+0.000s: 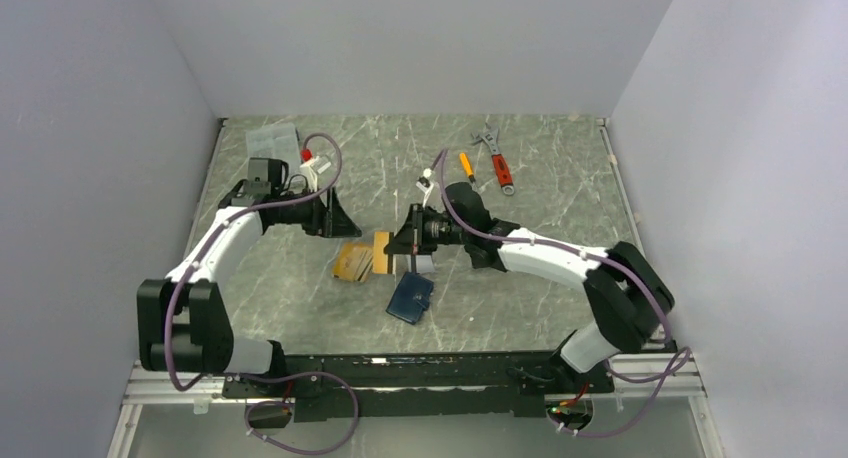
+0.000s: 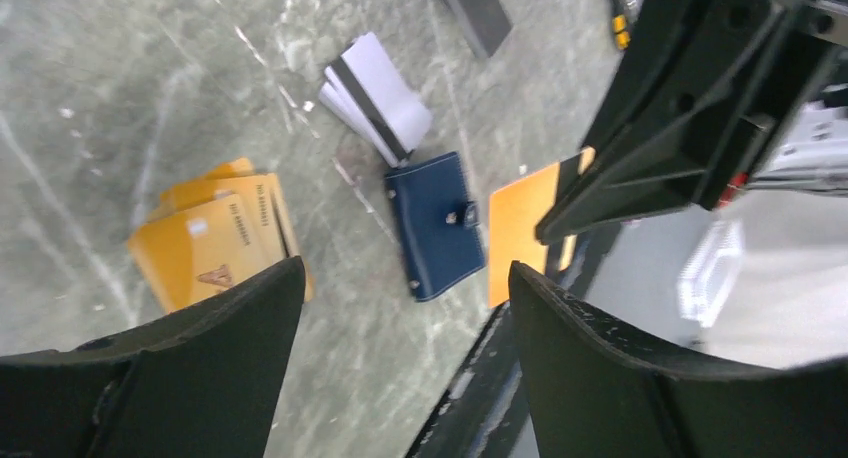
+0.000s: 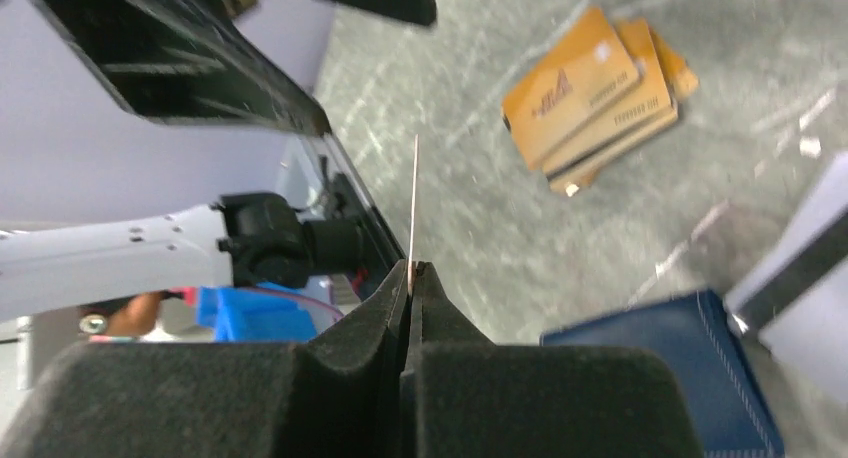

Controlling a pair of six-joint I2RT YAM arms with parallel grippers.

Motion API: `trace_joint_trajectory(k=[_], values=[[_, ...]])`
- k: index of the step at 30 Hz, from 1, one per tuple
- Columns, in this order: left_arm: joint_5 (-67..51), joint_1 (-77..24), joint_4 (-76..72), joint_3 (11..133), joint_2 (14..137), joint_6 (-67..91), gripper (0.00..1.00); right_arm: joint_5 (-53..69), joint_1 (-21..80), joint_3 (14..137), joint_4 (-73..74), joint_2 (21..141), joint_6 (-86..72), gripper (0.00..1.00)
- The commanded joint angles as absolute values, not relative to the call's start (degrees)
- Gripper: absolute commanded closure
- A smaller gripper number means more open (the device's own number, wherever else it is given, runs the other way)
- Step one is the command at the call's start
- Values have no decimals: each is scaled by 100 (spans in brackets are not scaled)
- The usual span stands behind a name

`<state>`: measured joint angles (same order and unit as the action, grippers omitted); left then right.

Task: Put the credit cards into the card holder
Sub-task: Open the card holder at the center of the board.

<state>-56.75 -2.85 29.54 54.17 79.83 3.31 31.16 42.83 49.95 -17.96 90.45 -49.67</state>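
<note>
My right gripper [image 1: 400,246] is shut on one orange-tan credit card [image 1: 381,251] and holds it on edge above the table; in the right wrist view [image 3: 412,268] the card [image 3: 413,193] shows as a thin line. The navy card holder [image 1: 411,298] lies closed on the table, snap tab up [image 2: 435,225], below the right gripper [image 3: 670,363]. A fanned pile of orange-tan cards [image 1: 351,263] lies left of it [image 2: 212,240] [image 3: 590,83]. White-grey cards with a black stripe [image 2: 378,91] lie beside the holder. My left gripper [image 1: 335,218] is open and empty [image 2: 405,270], above the table left of the pile.
A clear plastic box [image 1: 272,138] sits at the back left. A red-handled wrench [image 1: 497,158] and an orange screwdriver [image 1: 467,165] lie at the back right. A dark flat piece [image 2: 475,8] lies beyond the white cards. The table's front rail [image 1: 420,363] runs below the holder.
</note>
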Motion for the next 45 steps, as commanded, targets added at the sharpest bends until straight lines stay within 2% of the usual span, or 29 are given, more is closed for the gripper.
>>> trace_joint_trajectory(k=[1,7,17,28,40,43,45], values=[[-4798,-496,3743,5682,7580,-684,19,1952,4665,5328,1423,8678,-3900,100],[-3824,-1097,3935,5630,7209,-1022,17,908,5238,5964,2874,9191,-3909,100],[-3022,-1735,4165,5686,6997,-1248,16,343,5353,5685,3121,9000,-4179,100],[-2200,-3101,3841,5727,7739,-1073,16,880,4850,5043,2737,8396,-4189,100],[-1942,-4027,3673,5811,8805,-1284,20,1295,4367,4904,2562,8528,-3925,100],[-1940,-4178,3657,5909,8929,-1274,18,1375,4284,4755,2409,8586,-3937,100],[-1858,-4314,3645,6025,8970,-1246,10,1414,4221,4621,2283,8648,-3957,100]])
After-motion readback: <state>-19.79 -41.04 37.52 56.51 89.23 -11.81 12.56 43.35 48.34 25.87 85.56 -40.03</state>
